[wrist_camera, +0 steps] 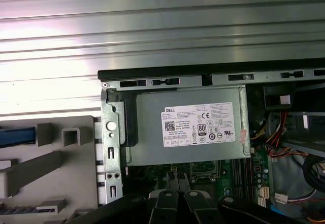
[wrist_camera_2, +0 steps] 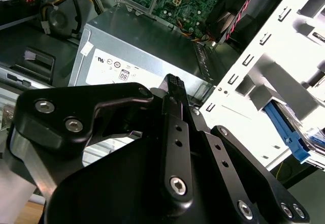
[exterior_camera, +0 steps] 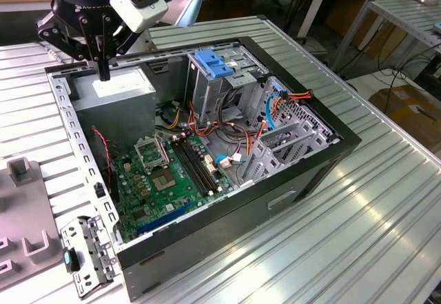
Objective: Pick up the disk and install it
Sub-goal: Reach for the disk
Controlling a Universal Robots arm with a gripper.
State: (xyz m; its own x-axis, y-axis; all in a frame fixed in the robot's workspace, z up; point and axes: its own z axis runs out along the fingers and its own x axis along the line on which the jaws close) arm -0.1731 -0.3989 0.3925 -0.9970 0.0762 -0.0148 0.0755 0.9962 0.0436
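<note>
While the pincer hangs closed and empty, its two black fingers pressed together with nothing between them, the disk sits well off to one side of it, outside the case. Straight beneath the fingertips lies the power supply, near them but apart from them in the exterior view. Past the case wall nearest the pincer stands a grey holder. A blue strip resting in it shows in both wrist views, and I take it for one edge of the disk. Most of its body is hidden, so I cannot tell how it lies there. Farther from the pincer, across the power supply, rises the cage with its blue latch. The disk is not yet picked up.

By my judgement the disk will handle as a stiff, dense slab with no give, heavier than its thin shape suggests. Its bare metal faces are smooth and likely to slip. The plastic rails should offer better bite, though they may flex a little. It is also fragile: a knock or a drop could ruin it. The safest hold seems to be across the two long edges near the middle, where the weight balances, away from the label and the connector end.
</note>
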